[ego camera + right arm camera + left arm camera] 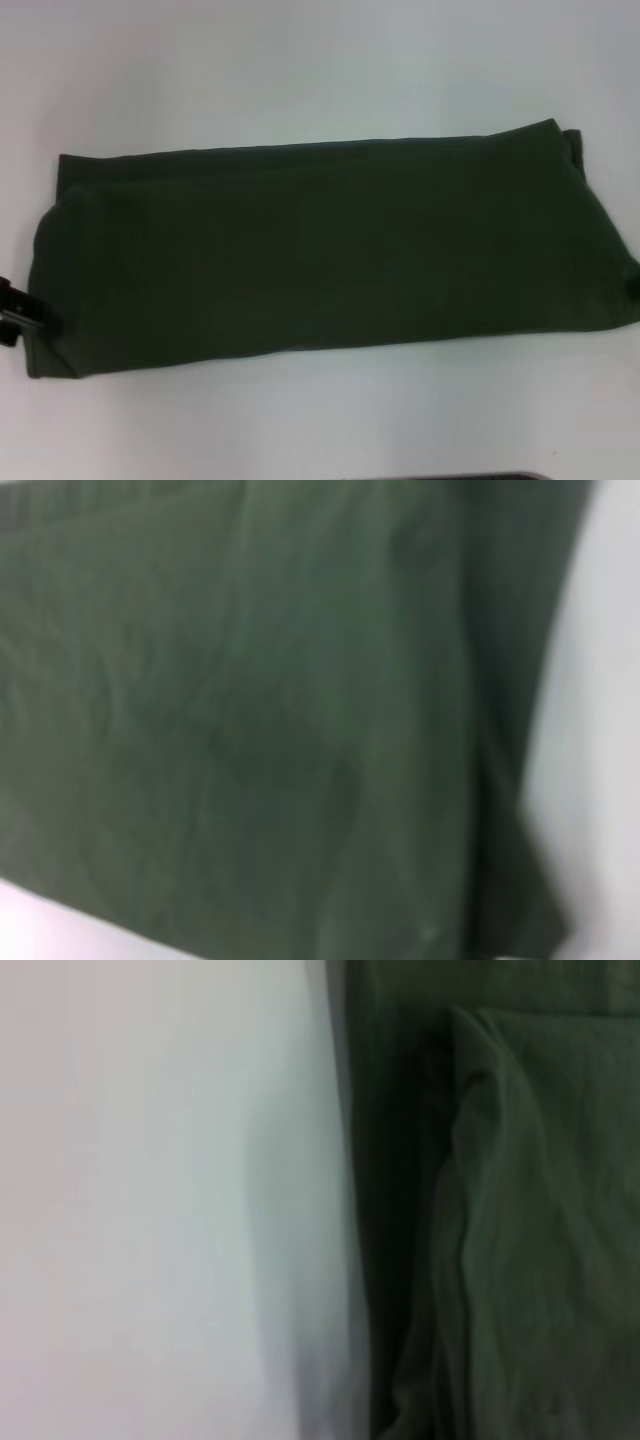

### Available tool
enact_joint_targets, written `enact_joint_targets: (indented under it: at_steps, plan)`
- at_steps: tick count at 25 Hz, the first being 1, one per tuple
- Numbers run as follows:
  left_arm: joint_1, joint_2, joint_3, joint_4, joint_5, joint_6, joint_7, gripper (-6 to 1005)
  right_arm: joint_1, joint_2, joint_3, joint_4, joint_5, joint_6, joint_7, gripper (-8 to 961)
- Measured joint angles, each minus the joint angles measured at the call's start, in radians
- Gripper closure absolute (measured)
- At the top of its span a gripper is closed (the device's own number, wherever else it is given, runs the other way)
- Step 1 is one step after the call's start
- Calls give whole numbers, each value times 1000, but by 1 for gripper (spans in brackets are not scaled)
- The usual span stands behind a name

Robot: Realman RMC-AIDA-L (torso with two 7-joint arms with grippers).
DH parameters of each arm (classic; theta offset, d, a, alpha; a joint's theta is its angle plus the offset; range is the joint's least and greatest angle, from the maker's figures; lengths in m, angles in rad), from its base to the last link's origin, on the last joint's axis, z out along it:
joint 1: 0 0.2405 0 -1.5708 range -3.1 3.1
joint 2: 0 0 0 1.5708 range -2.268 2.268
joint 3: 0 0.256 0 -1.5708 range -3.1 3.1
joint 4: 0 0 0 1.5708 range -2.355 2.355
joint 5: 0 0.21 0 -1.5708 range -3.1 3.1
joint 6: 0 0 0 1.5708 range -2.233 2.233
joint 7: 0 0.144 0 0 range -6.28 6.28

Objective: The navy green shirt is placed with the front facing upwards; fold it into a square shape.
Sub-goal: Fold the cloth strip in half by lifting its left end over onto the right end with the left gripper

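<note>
1. Shirt first: the navy green shirt (330, 255) lies flat on the white table (300, 60) as a long band running across the head view, plain side up, with no lettering showing

2. Layered edges show at its left end and along the far edge, so by the look of it the sides are already folded in lengthwise; the band is much longer than it is deep, so it is not a square yet

3. The left gripper (18, 315) shows only as a dark bit at the frame's edge, touching the near left corner of the cloth; whether its claw is apart, together or clamped on the fabric cannot be told

4. The left wrist view looks closely at the folded cloth edge against the table, and shows no fingers

5. A small dark shape sits at the shirt's right end at the frame's edge; it may be the right gripper, but that is unclear, and the state of its claw cannot be told

6. What looks to be left is folding the band across its length, end toward end, until the outline is roughly square, then flattening any loose layers
</note>
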Motion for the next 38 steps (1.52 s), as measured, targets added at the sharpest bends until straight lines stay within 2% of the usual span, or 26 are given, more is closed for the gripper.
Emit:
enact_joint_targets:
  at_steps: [1, 4, 6, 7, 10, 14, 19, 23, 27, 30, 31, 32, 33, 38]
  plan:
    - [1, 2, -3, 18, 4, 10, -3, 484, 1, -14, 19, 0, 1, -9, 0, 508]
    - [3, 5, -37, 68, 21, 39, -2, 371, 8, -42, 70, -6, 9, -28, -4, 381]
    - [8, 7, -83, 124, 20, 69, 8, 296, 12, -53, 101, -17, 31, -39, -14, 296]
    - [10, 6, -102, 145, 14, 77, 16, 296, 13, -55, 110, -24, 54, -44, -23, 254]
    - [13, 2, -163, 197, -11, 96, 46, 296, 15, -54, 111, -28, 133, -51, -48, 237]
    - [12, 2, -204, 189, -78, 106, 98, 297, 37, -36, 103, 11, 218, -54, -104, 226]
    - [22, -17, -298, 67, -348, 133, 324, 297, 92, -6, 94, 122, 274, -44, -186, 227]
    - [49, -38, -364, -49, -485, 77, 515, 296, 121, 0, 70, 169, 266, -7, -206, 228]
    - [54, -35, -351, -75, -494, 51, 524, 297, 132, 0, 60, 172, 266, 2, -196, 229]
    - [56, -16, -283, -70, -487, 67, 483, 299, 132, -2, 60, 173, 268, 3, -192, 229]
    - [56, -16, -283, -70, -487, 67, 483, 299, 131, -3, 60, 174, 269, 3, -192, 230]
    - [56, 12, -212, -84, -477, 77, 418, 300, 131, -3, 60, 175, 269, 3, -192, 230]
    - [55, 17, -205, -89, -475, 77, 402, 300, 131, -4, 59, 175, 269, 3, -192, 230]
    - [54, 19, -188, -93, -470, 78, 376, 301, 132, -3, 59, 177, 267, 5, -192, 231]
